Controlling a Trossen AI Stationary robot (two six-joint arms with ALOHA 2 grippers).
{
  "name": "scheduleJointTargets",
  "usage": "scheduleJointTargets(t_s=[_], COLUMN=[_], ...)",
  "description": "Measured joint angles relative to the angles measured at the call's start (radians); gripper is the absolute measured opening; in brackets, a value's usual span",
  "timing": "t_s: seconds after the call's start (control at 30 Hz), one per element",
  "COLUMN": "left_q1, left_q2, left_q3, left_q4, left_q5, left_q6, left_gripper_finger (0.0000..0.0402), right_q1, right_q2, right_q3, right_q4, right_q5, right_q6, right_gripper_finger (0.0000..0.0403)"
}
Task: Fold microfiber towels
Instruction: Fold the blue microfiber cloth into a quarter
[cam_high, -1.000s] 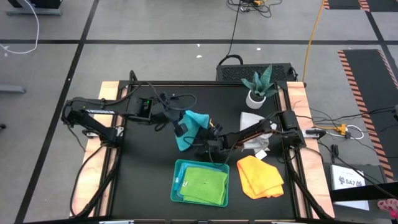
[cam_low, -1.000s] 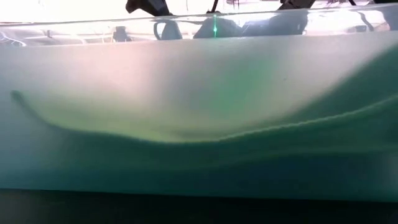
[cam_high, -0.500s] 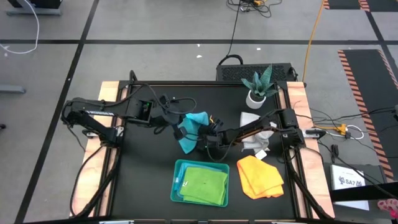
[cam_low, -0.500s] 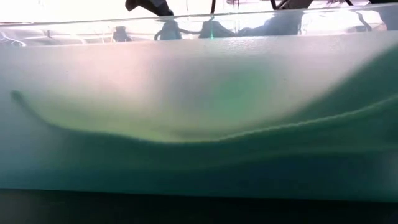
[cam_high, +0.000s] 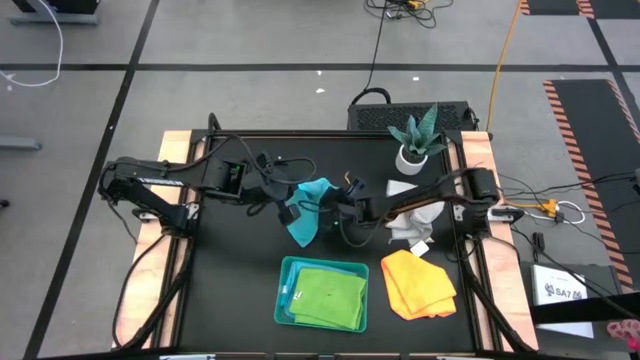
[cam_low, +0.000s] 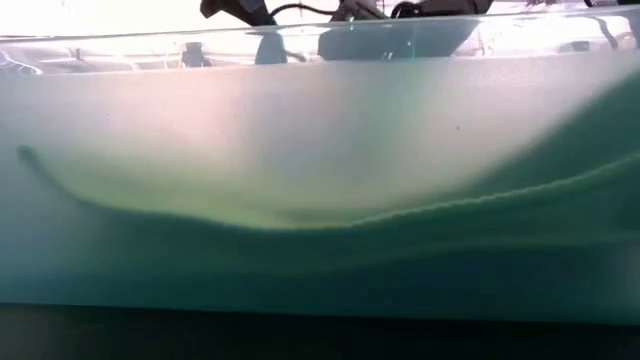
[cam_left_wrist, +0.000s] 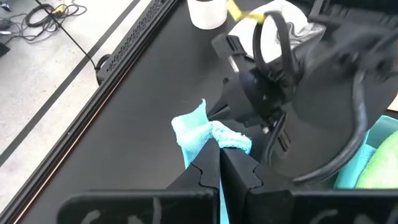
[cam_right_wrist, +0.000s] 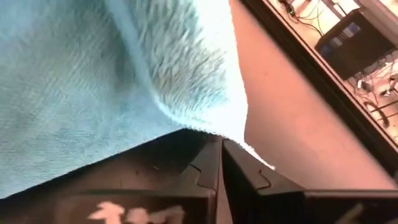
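- Lime green towel (cam_high: 328, 297) lay in the teal tray (cam_high: 286, 292) nearest me, yellow-orange towel (cam_high: 418, 283) beside it.
- Mid-table, my left gripper (cam_high: 293, 212) and right gripper (cam_high: 335, 208) were both clamped on the turquoise towel (cam_high: 308, 208), lifted.
- Judged: mid-fold; next, bring edges together evenly.

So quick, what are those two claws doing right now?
Left gripper: shut on the turquoise towel.
Right gripper: shut on the same towel's edge.

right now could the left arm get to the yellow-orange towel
Probably not as things stand. The left tool is shut on the turquoise towel at mid-table, and the right arm stretches across between it and the yellow-orange towel, which lies on the right side, beyond the teal tray.
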Motion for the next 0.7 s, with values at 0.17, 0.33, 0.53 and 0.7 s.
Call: scheduleJointTargets(t_s=[0.17, 0.33, 0.53, 0.7], left_q1=[0.0, 0.0, 0.0, 0.0], left_q2=[0.0, 0.0, 0.0, 0.0], left_q3=[0.0, 0.0, 0.0, 0.0], left_q4=[-0.003, -0.004, -0.005, -0.005], left_q5=[-0.006, -0.007, -0.007, -0.007], left_q6=[0.0, -0.001, -0.002, -0.005], left_gripper_finger=[0.0003, 0.0004, 0.0004, 0.0003], right_q1=[0.006, 0.032, 0.028, 0.026], right_q2=[-0.03, -0.026, -0.021, 0.016], right_q3=[0.0, -0.002, -0.023, -0.041], right_q4=[0.0, -0.023, 0.034, 0.147], right_q5=[-0.077, -0.17, -0.189, -0.189], right_q6=[-0.008, -0.036, -0.01, 0.005], right_gripper_finger=[0.0036, 0.0056, 0.0091, 0.0133])
